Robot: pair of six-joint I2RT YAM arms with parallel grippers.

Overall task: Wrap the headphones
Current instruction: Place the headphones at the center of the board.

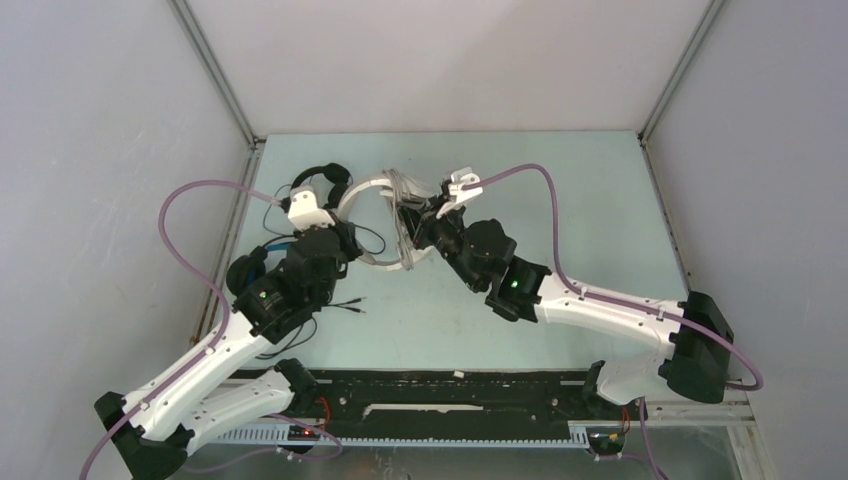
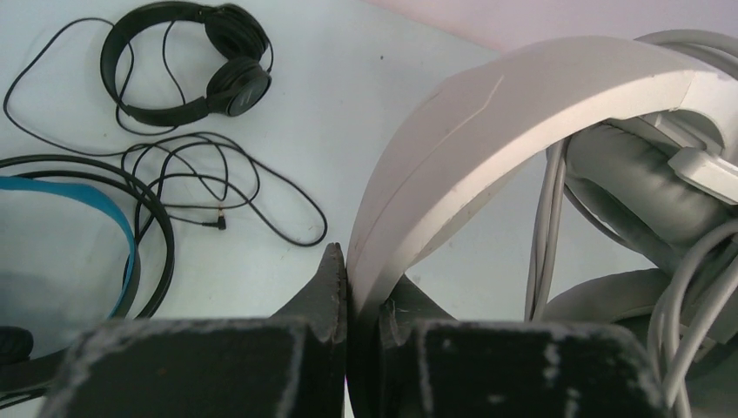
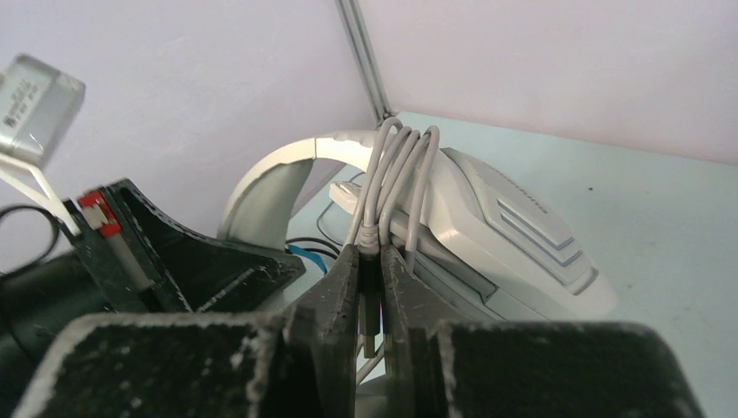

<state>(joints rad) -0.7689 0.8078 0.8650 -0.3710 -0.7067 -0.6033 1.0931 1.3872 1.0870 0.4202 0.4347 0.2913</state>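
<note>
Spanning both arms, the white headset (image 2: 487, 113) is held: headband clamped by left fingers (image 2: 326, 292), pale cable (image 3: 396, 165) pinched between right fingers (image 3: 335, 296).

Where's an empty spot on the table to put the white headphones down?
The table's far-right side, between the right arm and the right wall, is bare. So is the near middle, between the left arm and right arm. The far-left is crowded: small black headphones, the blue-lined headset, loose black cable.

The right gripper (image 3: 368, 258) pinches the pale cable (image 3: 392, 170) that is looped over the white headset (image 3: 505, 226).
</note>
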